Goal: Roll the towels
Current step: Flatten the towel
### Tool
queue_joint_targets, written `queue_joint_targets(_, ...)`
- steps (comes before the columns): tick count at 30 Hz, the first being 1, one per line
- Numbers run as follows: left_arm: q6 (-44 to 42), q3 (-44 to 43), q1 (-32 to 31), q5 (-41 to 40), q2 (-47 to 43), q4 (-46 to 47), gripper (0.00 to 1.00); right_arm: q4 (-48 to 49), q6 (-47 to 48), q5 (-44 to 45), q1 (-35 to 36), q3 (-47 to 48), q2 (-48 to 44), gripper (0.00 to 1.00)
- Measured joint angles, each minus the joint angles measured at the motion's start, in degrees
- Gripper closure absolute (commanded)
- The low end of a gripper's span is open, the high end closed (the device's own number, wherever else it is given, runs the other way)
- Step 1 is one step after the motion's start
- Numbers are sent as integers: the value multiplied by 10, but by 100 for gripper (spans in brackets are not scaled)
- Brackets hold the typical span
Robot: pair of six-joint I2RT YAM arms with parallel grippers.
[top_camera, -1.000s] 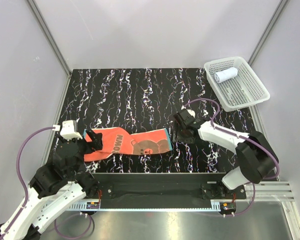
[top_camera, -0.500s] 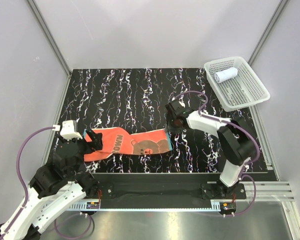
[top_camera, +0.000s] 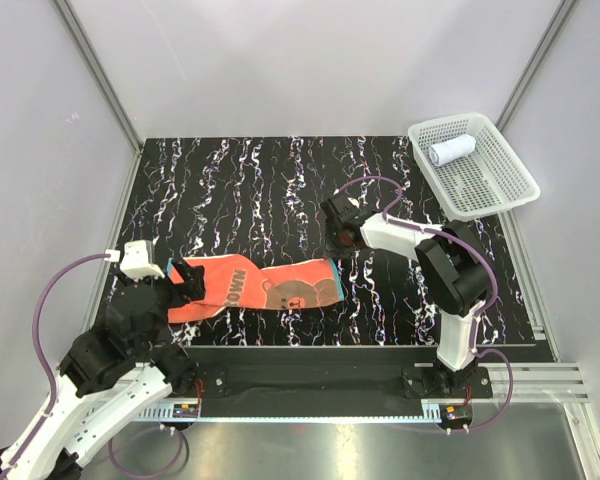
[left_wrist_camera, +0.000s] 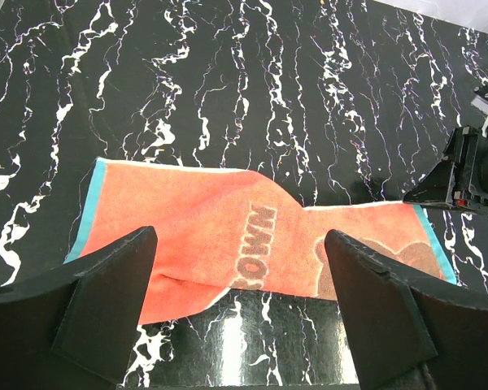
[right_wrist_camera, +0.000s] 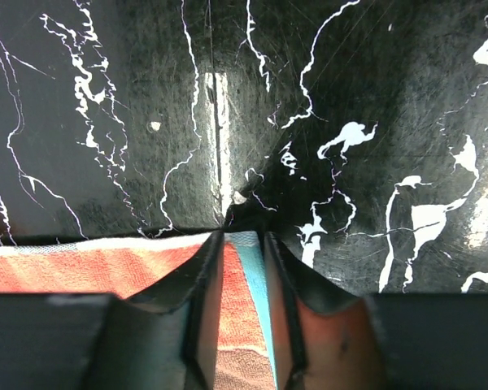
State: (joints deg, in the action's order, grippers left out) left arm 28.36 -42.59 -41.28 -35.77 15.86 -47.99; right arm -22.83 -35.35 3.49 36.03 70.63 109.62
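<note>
The orange-red towel [top_camera: 255, 290] with teal edging and a brown bear print lies flat and unrolled near the table's front; it also shows in the left wrist view [left_wrist_camera: 228, 244]. My left gripper [top_camera: 185, 281] is open and empty, hovering over the towel's left end [left_wrist_camera: 240, 309]. My right gripper [top_camera: 338, 240] is at the towel's far right corner, its fingers nearly together and closing on the teal edge [right_wrist_camera: 248, 252] at the table surface [right_wrist_camera: 242, 236]. The white towel [top_camera: 451, 150] lies rolled in the basket.
The white mesh basket [top_camera: 500, 200] sits at the back right, overhanging the table's corner. The table is black marble-patterned [top_camera: 270, 190], with grey walls on three sides. The right arm's cable [top_camera: 395, 195] loops above its wrist.
My right gripper has swung left and back, from just right of the towel's end onto its far right corner. The left arm and the towel have not moved.
</note>
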Motion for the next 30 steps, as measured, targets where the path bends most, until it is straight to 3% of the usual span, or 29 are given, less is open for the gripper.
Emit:
queue_joint_targets(15,0,0,0,0,0,0,9,-13,17,9,0,12,2,100)
queue_joint_targets(23,0,0,0,0,0,0,5,-50,45,58,-16,25,-25,100)
queue_joint_targets(30,1,-1,2,7,29,0,1,-95,71,119,-50,-16,-163,100)
